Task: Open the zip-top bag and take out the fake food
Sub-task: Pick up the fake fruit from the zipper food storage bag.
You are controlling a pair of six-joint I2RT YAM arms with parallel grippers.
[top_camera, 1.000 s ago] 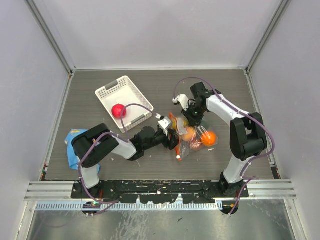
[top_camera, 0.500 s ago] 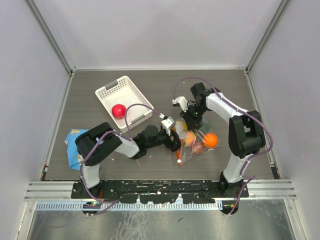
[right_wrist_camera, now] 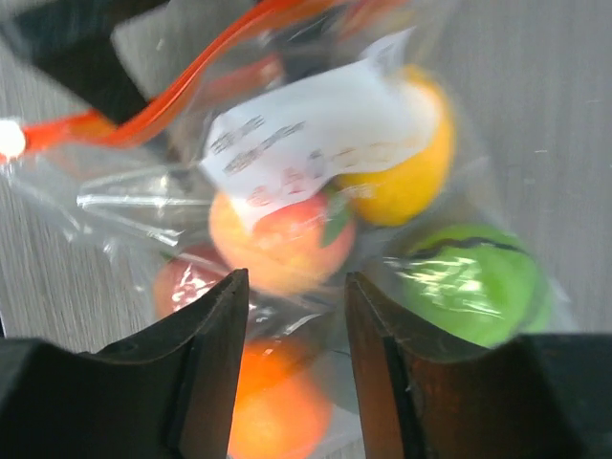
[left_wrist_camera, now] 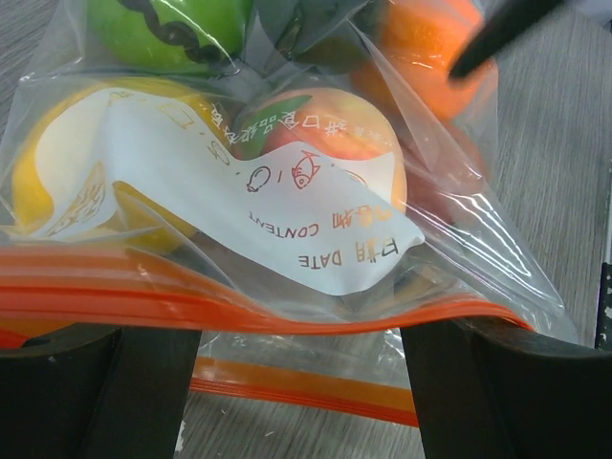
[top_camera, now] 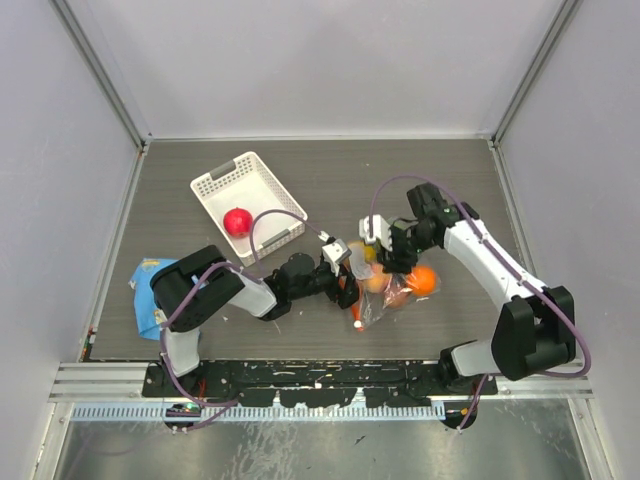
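Note:
The zip-top bag (top_camera: pixel 383 296) lies mid-table between both grippers, its red-orange zip strip (left_wrist_camera: pixel 239 308) facing the left arm. Through the plastic show fake food pieces: a peach one (left_wrist_camera: pixel 335 124), a yellow one (left_wrist_camera: pixel 38 182), a green one (left_wrist_camera: pixel 163 24) and an orange one (top_camera: pixel 421 279). My left gripper (top_camera: pixel 347 279) stands open at the bag's mouth; the upper zip lip rests across its fingertips (left_wrist_camera: pixel 497 382) and the lower lip (left_wrist_camera: pixel 296 385) lies on the table. My right gripper (right_wrist_camera: pixel 296 316) hovers open over the bag's fruit, gripping nothing.
A white basket (top_camera: pixel 262 181) at the back left holds a red toy fruit (top_camera: pixel 237 221). A blue printed cloth (top_camera: pixel 147 274) lies at the left, partly under the left arm. Metal rails run along the near edge.
The right gripper has opened, let go of the bag and risen. The left gripper has opened wider at the bag's mouth.

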